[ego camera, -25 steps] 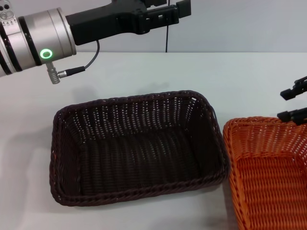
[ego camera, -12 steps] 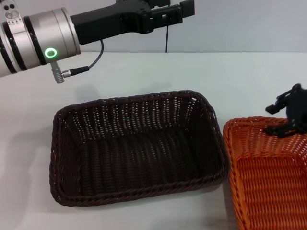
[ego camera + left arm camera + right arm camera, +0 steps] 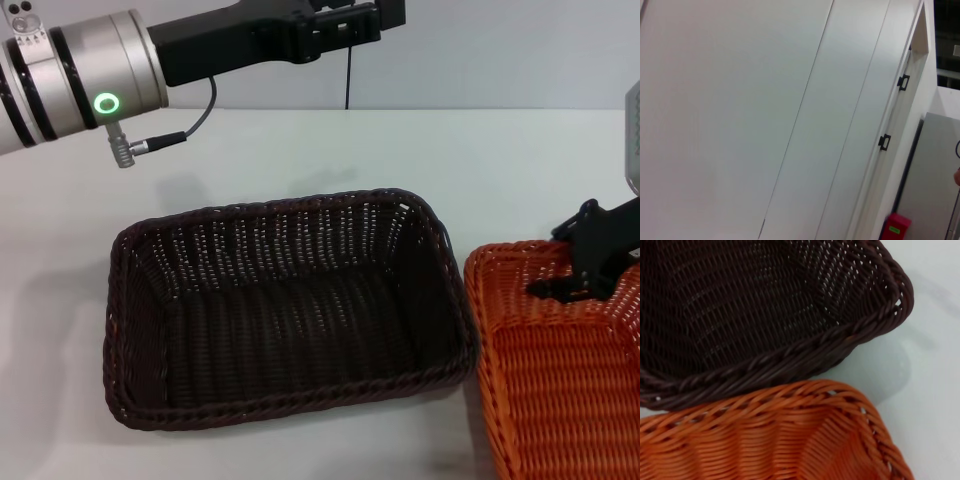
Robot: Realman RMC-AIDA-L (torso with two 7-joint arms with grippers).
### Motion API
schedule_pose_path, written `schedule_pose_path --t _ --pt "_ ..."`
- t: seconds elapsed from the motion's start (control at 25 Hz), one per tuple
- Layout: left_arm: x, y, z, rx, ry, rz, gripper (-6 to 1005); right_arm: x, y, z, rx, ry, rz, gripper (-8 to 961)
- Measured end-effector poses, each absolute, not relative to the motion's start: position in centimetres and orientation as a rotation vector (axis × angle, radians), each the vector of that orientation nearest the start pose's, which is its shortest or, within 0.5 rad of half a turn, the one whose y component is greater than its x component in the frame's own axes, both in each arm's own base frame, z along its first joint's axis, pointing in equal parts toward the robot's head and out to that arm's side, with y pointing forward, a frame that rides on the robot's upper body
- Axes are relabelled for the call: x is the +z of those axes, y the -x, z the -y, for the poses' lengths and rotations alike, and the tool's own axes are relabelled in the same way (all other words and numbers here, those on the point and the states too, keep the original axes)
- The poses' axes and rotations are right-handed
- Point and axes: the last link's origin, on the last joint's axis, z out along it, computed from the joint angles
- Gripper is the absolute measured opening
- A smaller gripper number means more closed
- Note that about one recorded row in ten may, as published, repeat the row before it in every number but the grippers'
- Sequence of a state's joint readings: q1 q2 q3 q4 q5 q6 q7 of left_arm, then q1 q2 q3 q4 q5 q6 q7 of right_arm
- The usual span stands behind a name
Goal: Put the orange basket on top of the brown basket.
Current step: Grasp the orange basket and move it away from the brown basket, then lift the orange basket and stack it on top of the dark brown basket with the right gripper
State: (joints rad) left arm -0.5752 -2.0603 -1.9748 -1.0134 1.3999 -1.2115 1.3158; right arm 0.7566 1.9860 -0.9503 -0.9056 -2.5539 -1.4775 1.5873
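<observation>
The brown basket stands empty in the middle of the white table in the head view. The orange basket stands just to its right, almost touching it and partly cut off by the picture's edge. My right gripper is open at the orange basket's far rim, one finger outside the rim and one over the inside. The right wrist view shows the brown basket's corner next to the orange basket's rim. My left gripper is held high at the back, far from both baskets.
The white table stretches behind and to the left of the baskets. A dark seam runs down the back wall. The left wrist view shows mostly a pale wall and a door frame.
My right gripper has come in from the right edge, moving left and down to the orange basket's far rim. The left arm has barely shifted. Both baskets stay where they were.
</observation>
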Motion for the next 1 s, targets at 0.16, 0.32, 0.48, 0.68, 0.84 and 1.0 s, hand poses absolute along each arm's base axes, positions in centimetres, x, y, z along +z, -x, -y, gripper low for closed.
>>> schedule_pose_path --t 0.16,0.32,0.48,0.68,0.84,1.0 --pt "3.7 12.1 -39.8 -1.13 2.511 0.634 862 5.2 -24.6 -39.2 -0.443 2.872 -0.235 463" --pt "3.3 12.1 -40.0 -1.127 2.515 0.65 862 7.2 -25.7 -38.5 -0.462 2.89 -0.298 349" --pt "2.9 12.0 -40.2 -1.124 2.525 0.656 862 10.7 -27.1 -36.9 -0.446 2.93 -0.437 265" --pt "2.7 12.1 -40.3 -1.12 2.524 0.661 862 14.4 -29.8 -34.8 -0.446 2.876 -0.651 198" --pt "2.8 12.2 -40.5 -1.115 2.509 0.664 862 16.4 -31.6 -33.8 -0.387 2.783 -0.756 158" --pt "3.1 12.0 -40.9 -1.121 2.491 0.657 862 18.4 -32.4 -33.2 -0.269 2.704 -0.789 138"
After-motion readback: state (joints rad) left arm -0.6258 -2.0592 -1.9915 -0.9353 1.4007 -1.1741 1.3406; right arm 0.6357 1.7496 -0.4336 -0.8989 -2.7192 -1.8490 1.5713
